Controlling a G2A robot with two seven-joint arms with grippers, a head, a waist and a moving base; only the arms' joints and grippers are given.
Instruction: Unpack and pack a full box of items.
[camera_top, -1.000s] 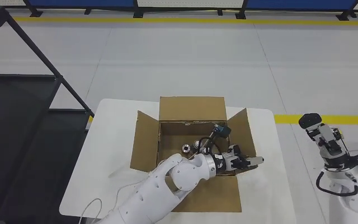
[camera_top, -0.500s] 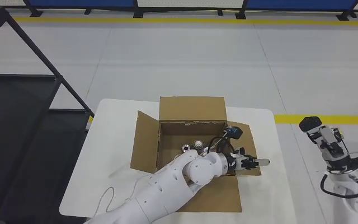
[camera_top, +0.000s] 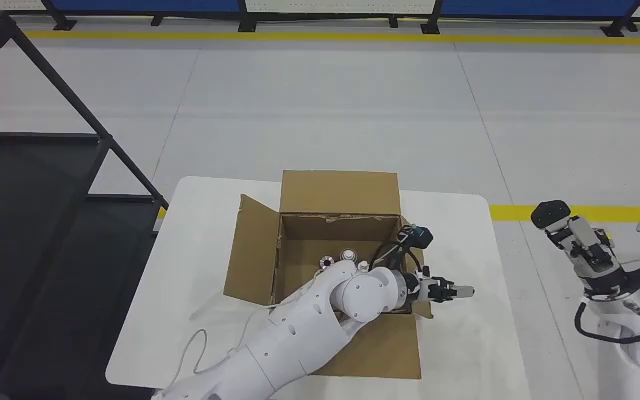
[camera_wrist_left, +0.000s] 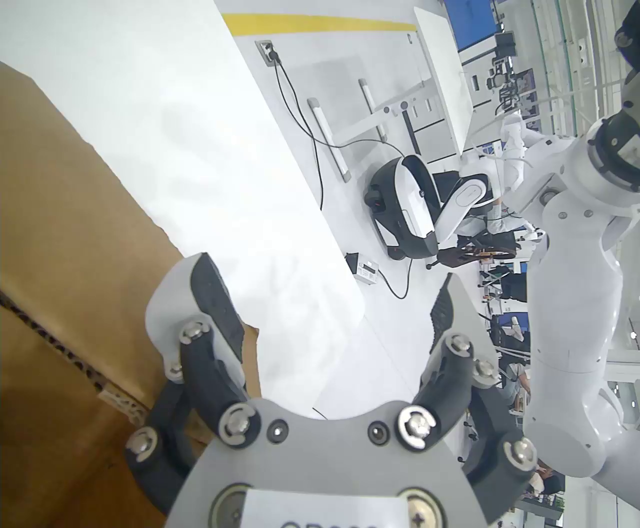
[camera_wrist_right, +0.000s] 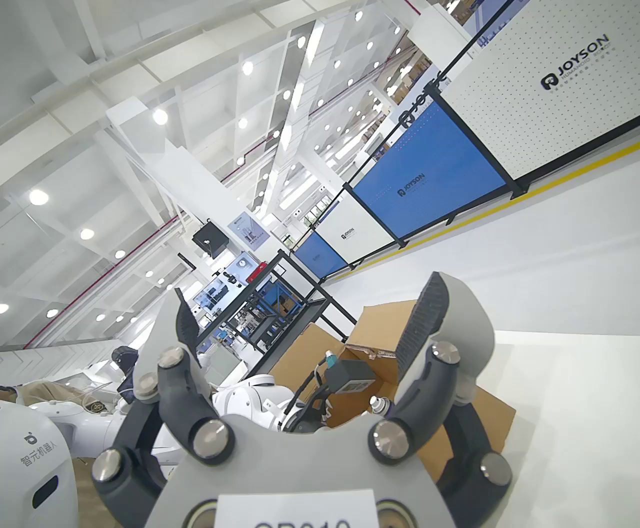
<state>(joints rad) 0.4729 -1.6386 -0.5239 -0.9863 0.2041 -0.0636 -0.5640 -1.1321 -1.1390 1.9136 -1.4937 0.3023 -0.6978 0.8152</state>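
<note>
You look to be in the unpacking stage. The brown cardboard box (camera_top: 340, 190) stands open on the white round-cornered table (camera_top: 200, 300), with small silver-capped containers (camera_top: 340, 260) clustered inside near its middle. Your left gripper (camera_wrist_left: 325, 280) hangs outside the box, just past its folded-out side flap (camera_wrist_left: 75, 225). Its fingers (camera_wrist_left: 215, 295) are spread wide and hold nothing (one sits just beside the flap's edge). Next you'll likely need to swing it over the opening and down onto a container, and the flap and box walls crowd that path. Your right gripper (camera_wrist_right: 307, 295), also spread and empty, sits beyond the table's edge, tilted upward.
</note>
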